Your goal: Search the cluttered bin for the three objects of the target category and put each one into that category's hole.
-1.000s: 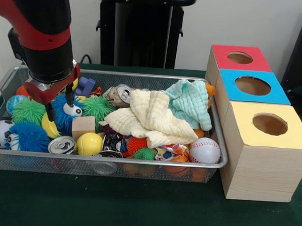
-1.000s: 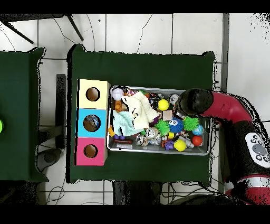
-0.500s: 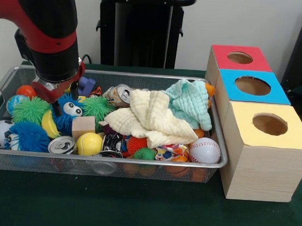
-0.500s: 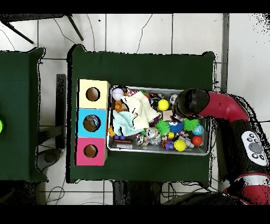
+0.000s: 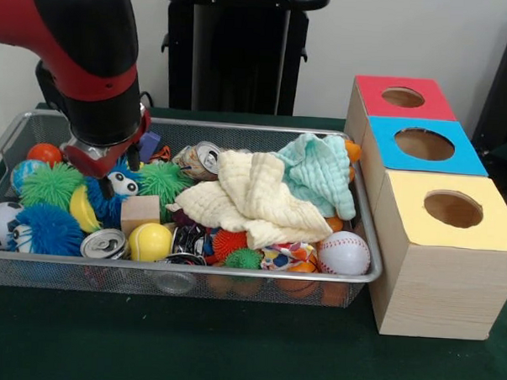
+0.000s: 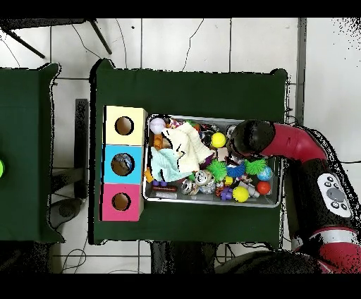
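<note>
The gripper [image 5: 111, 169] is held low over the wire bin [image 5: 233, 275], just above the blue googly-eyed ball [image 5: 112, 192]; its fingers are open. The wooden cube [image 5: 141, 211] is seen just beside that ball. The three-holed box [image 5: 436, 240] is placed beside the bin on the counter [image 5: 230, 349]

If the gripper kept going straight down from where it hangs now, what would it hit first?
Most likely the blue fuzzy toy with googly eyes lying right under the gripper in the wire bin; depth is hard to judge, so the yellow toy beside it is possible.
</note>
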Motion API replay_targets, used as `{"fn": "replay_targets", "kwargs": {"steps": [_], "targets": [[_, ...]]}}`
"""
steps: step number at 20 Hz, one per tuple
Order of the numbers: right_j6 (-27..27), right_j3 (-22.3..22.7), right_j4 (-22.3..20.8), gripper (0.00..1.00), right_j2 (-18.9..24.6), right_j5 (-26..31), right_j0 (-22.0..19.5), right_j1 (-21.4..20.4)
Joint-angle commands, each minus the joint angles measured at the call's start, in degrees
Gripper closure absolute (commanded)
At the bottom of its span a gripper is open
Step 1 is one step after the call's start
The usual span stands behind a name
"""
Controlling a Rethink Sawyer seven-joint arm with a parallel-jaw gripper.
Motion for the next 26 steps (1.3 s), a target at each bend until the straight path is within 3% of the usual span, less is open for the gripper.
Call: {"fn": "replay_targets", "kwargs": {"steps": [1,10,21,26], "targets": [[0.78,2.80,-4.16,0.00,-0.14,-0.15,0.60,3.54],[1.08,2.79,-7.54,0.00,-2.04,-0.80,1.64,2.77],[-3.74,-0.47,-12.84,0.00,-1.94,-1.54,-0.54,3.05],[-3.40,0.00,-13.67,0.00,-1.43,-2.38,-1.71,3.19]]}}
